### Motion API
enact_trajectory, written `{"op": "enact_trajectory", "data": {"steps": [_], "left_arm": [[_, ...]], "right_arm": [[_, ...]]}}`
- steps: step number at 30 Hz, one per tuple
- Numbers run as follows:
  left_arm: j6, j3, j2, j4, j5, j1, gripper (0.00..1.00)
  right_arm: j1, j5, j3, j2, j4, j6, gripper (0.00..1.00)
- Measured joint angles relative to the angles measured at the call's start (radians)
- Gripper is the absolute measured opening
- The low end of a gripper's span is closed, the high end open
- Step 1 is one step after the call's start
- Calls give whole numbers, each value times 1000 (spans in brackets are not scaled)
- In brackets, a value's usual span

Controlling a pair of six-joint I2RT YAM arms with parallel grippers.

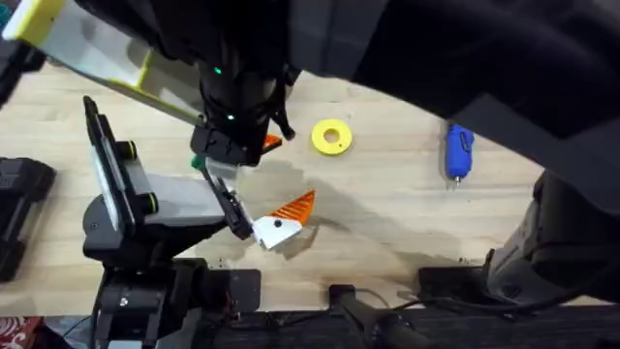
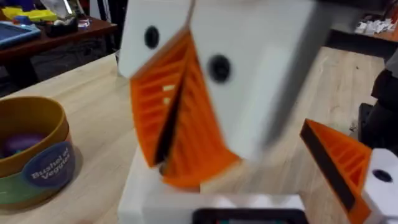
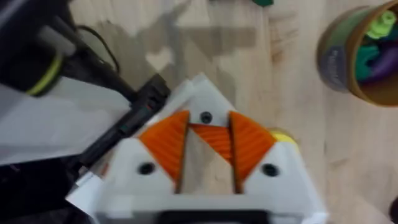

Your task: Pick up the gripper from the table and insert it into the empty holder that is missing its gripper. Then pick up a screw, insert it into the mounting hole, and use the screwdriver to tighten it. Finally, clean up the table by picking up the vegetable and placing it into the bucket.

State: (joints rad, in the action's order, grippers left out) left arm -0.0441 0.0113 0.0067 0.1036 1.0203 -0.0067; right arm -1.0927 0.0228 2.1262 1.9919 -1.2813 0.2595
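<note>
Step in hand, as I read it: seating the orange tip (image 3: pixel 210 138) into the holder (image 3: pixel 202 93). The right gripper (image 1: pixel 242 145) reaches across the middle and is closed on the orange tip, which is pinched between its two ribbed pads (image 3: pixel 166 149). The wedge sits just under the white holder's dark mounting hole. I can't tell whether it is fully seated. The left gripper (image 1: pixel 283 221) is spread open and grips nothing. One of its fingers carries an orange pad (image 2: pixel 339 162); the other looks like bare white mount. To do it well, keep the pinch firm and the wedge square to the mount, then push along the holder's own line so the holes line up. Any twist would likely jam it or pop the tip out. The left arm should stay rigid as the backstop. On room: the two grippers are nose to nose, so there is little slack there and sideways moves risk knocking fingers together. The bucket (image 2: pixel 31 155) stands on the surface (image 1: pixel 407 213) near the pair, on the far side of them. A small green bit (image 1: pixel 198 163), probably the vegetable, lies just beside the right gripper. A yellow ring (image 1: pixel 331 136) is near on the other side, and the screwdriver (image 1: pixel 458 150) lies well apart toward the right with open surface between. The front edge is crowded by the arm bases, so backing straight off looks like the safest way out.
</note>
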Motion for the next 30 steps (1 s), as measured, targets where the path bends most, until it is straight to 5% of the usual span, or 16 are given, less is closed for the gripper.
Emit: {"op": "enact_trajectory", "data": {"steps": [3,5,23,30], "left_arm": [[1,0,0,0,0,0,985],[2,0,0,0,0,0,985],[-2,0,0,0,5,0,985],[-2,0,0,0,5,0,985]], "right_arm": [[13,34,0,-2,-3,3,835],[26,42,0,-5,-1,5,983],[29,8,-2,-50,1,4,996],[116,-73,-3,-162,1,4,997]]}}
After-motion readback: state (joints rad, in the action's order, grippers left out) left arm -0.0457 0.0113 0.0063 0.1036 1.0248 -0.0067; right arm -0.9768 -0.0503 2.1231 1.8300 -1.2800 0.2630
